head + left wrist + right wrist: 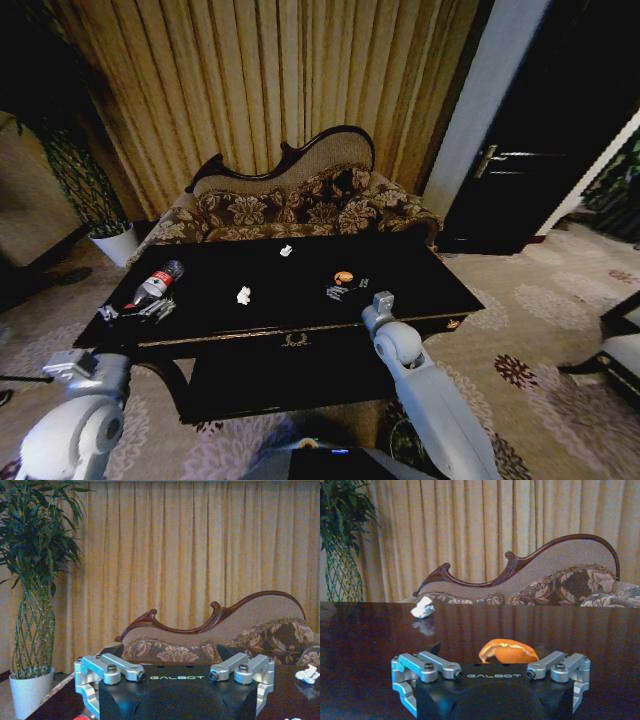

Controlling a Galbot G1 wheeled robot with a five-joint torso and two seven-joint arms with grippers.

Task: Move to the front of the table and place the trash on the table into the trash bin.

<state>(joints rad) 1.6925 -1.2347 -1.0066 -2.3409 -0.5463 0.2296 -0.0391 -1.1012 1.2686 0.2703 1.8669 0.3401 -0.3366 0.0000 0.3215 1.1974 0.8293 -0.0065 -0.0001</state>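
Trash spread out on the black table, left to right. Far left, on the floor past the table's left end: plant in a white pot. Next, clear bottle with a red label, lying on its side near the table's left edge. Left gripper just beside it on the near side, fingers spread wide apart, holding nothing. Then a white paper wad near the middle, and one more wad by the far edge. Right of those, an orange peel. Right gripper low over the table on the peel's near side, fingers wide apart too, nothing held.

What could go wrong:
- Bottle round and on its side, so likely to roll from a small bump and drop off the left edge.
- Peel thin and curled, easy to push along the shiny top and hard to grab.
- Paper wads light, easy to knock away with an arm.

Sofa close behind the far edge, so little room there. Open carpet to the right of the table, with plenty of room to move. Near edge of the table right by both arms.
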